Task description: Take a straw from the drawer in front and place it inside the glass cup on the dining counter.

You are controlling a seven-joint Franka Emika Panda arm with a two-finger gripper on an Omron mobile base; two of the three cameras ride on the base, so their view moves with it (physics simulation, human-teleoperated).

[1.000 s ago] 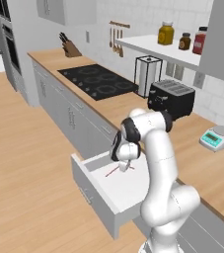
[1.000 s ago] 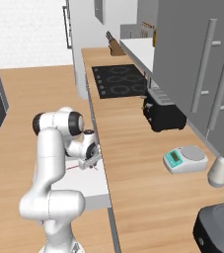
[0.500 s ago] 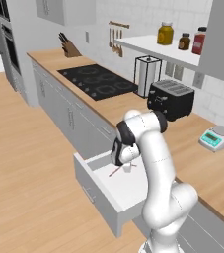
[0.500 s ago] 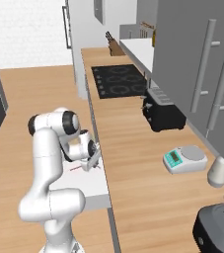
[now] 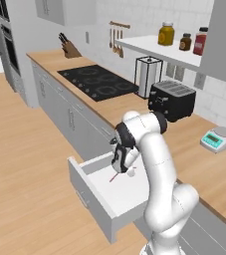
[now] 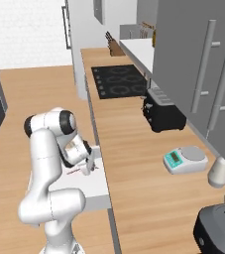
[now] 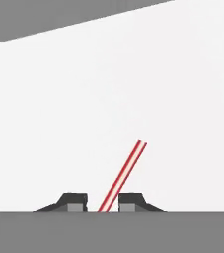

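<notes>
A white robot arm reaches down into the open drawer (image 5: 97, 191) below the wood counter (image 6: 129, 163) that runs along the tiled wall, its gripper (image 5: 118, 170) poised over the drawer's white floor. In the hand view, the two dark fingertips (image 7: 74, 201) stand close together with only a narrow gap between them, and the straw (image 7: 122, 175), a thin red-pink stick, rises out of that gap and slants away over the white floor; the jaws look nearly closed around its near end, though whether the pads actually press on it cannot be told. From the left base view the straw (image 5: 113, 177) shows as a short red line sloping down from the gripper toward the middle of the drawer floor, between the front panel and the counter's edge. The right base view shows the gripper (image 6: 87, 166) low over the drawer, with the straw (image 6: 74, 171) lying just beside it on the white floor. On the counter behind the arm sit a black cooktop (image 5: 98, 81), a black toaster (image 5: 172, 100) and, farther toward the right end, a small kitchen scale (image 5: 218, 139).
</notes>
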